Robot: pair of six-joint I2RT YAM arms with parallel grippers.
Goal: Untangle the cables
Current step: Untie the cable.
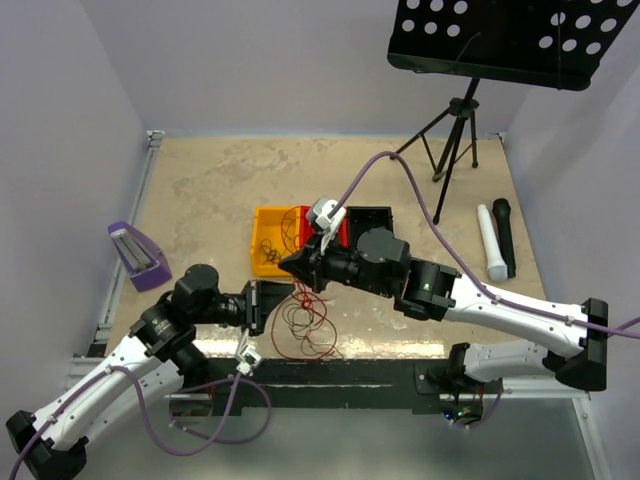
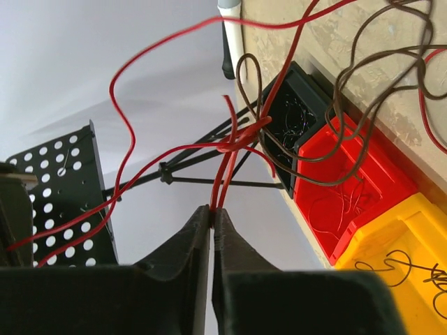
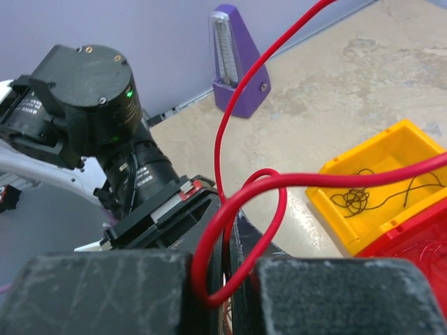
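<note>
Left gripper (image 2: 211, 209) of mine is pinched shut on a red wire (image 2: 222, 174), and my right gripper (image 3: 229, 223) is clamped on a loop of red wire too. Between them the cables (image 1: 305, 325) hang as a loose snarl over the table (image 1: 200, 190), just in front of the bins.

I judge the job partly done. Dark strands lie in the yellow bin (image 3: 334, 211), red ones in the red bin (image 2: 391, 174), and a few fine ones in the black bin (image 2: 311, 87). What is left is this snarl.

My left wrist view shows the knot (image 2: 234, 144), where red strands twist with a brown wire (image 2: 349, 91). The overhead view shows the knot too, and how the loops dangle. My right wrist view shows neither the knot nor the brown strand.
</note>
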